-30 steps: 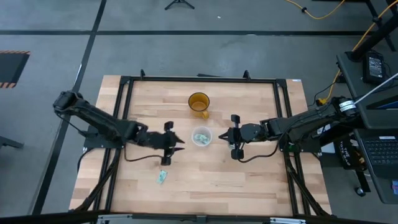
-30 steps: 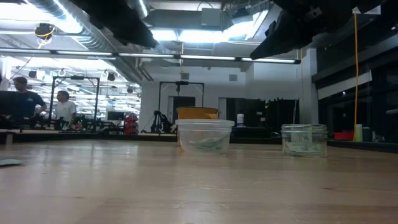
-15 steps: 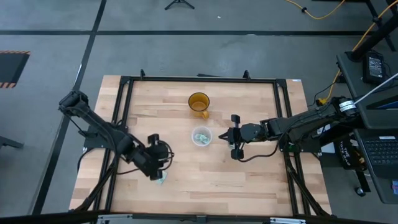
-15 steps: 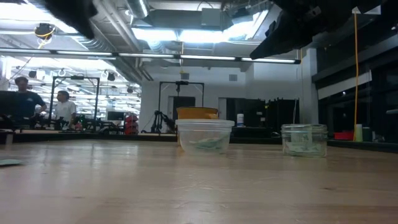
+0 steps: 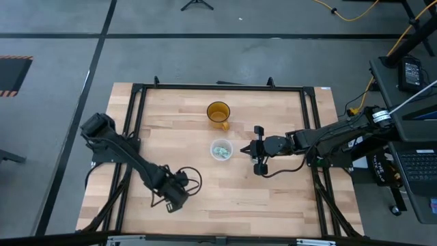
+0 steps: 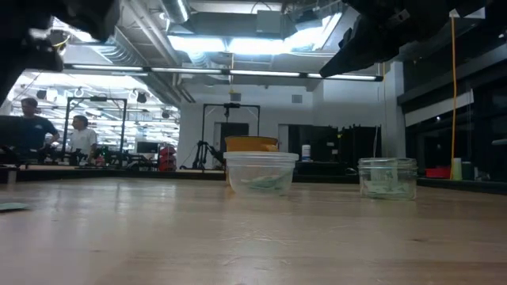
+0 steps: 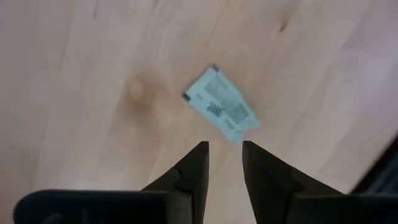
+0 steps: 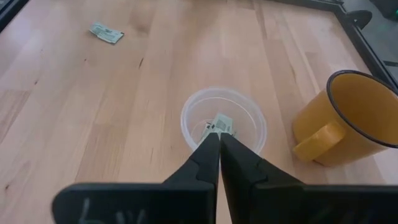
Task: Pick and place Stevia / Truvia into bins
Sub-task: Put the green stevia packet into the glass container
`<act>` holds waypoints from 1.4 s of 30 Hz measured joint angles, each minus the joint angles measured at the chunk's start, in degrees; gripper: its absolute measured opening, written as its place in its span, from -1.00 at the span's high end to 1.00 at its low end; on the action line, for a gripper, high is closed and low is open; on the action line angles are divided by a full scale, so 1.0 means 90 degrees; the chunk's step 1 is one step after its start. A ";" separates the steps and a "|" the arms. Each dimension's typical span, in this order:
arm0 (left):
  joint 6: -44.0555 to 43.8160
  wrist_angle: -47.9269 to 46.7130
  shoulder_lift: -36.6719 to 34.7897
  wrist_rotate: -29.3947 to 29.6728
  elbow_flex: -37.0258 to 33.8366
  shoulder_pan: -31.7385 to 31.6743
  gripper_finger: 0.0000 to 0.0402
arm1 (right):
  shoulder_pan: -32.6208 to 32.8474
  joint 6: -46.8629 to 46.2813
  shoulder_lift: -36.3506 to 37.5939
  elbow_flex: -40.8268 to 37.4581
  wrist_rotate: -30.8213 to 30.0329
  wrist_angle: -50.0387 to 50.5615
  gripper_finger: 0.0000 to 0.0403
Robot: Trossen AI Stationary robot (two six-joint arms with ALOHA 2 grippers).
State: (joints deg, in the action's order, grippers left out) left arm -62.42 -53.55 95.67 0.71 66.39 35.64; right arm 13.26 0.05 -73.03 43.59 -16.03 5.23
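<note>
The left gripper point(image 7: 223, 148) hung directly over a lone sweetener packet point(image 7: 221, 104) lying flat on the table point(image 5: 273, 184) toward 7 o'clock, jaws narrowly parted and empty. The right gripper point(image 8: 219, 139), jaws closed on nothing, waited at 3 o'clock of the clear cup point(image 5: 221, 149), which held packets.

Pale teal packet point(image 7: 221, 106) — dark print, perhaps text — amber cup point(image 8: 356, 117).

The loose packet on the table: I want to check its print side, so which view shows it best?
The left wrist view: the packet lies flat just beyond the slightly open left gripper, print visible. The right wrist view shows it small and far off; the low view only a sliver at the picture's left edge; the high view hides it.
</note>
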 joint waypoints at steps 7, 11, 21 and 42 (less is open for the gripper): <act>-0.0330 0.0066 0.0487 -0.0021 0.0000 0.0002 0.50 | 0.0000 -0.0002 0.0000 0.0000 0.0000 0.0002 0.91; -0.0338 0.0409 0.0625 0.0182 0.0000 0.0007 0.43 | 0.0000 -0.0002 0.0000 0.0000 0.0001 0.0001 0.91; -0.0680 0.0828 0.0998 0.0242 -0.0007 0.0040 0.28 | 0.0000 -0.0005 0.0000 0.0000 0.0000 0.0002 0.91; -0.0623 0.0839 0.1397 0.0117 0.0005 0.0206 0.55 | -0.0002 -0.0148 0.0000 0.0000 0.0001 -0.0002 0.91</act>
State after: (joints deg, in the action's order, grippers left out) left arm -68.02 -46.00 108.25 1.76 66.43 37.50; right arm 13.24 -1.28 -73.03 43.59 -16.03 5.21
